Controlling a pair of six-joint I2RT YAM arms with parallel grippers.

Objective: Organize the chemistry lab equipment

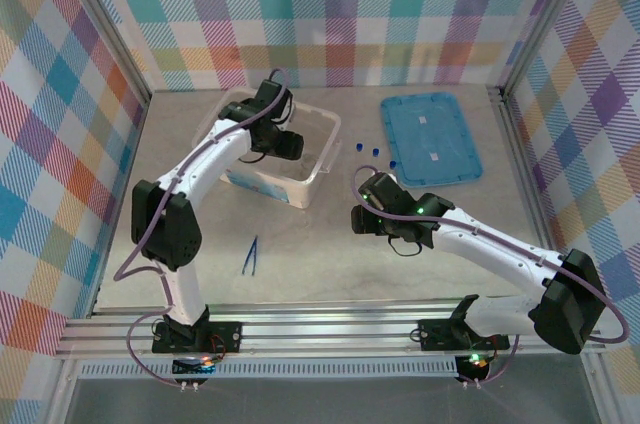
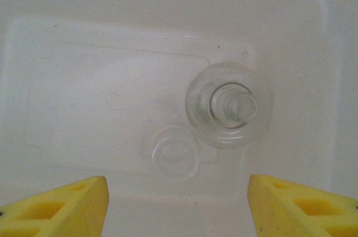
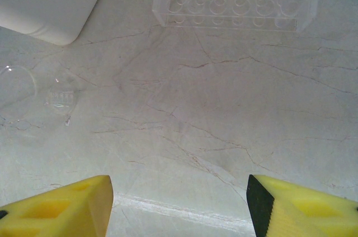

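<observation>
glass flask [image 2: 229, 105] beside tiny cup [image 2: 174, 154] in box [image 2: 33, 52]

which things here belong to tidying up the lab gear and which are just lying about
Part of the job: round clear glass flask, tiny clear cup beside it, dark blue tweezers, thin clear tubes with small blue caps.

Not lab gear: large translucent plastic box holding flask and cup, flat blue rectangular lid.

Walls [image 1: 340, 14] patterned in pastel plaid. Lid [image 1: 431, 137], tube caps [image 1: 376, 151] coloured blue. Tweezers [image 1: 250, 255] dark blue. Flask [image 2: 228, 104] clear. Left gripper fingers [image 2: 61, 206] yellow. Tabletop [image 3: 224, 108] veined beige.
</observation>
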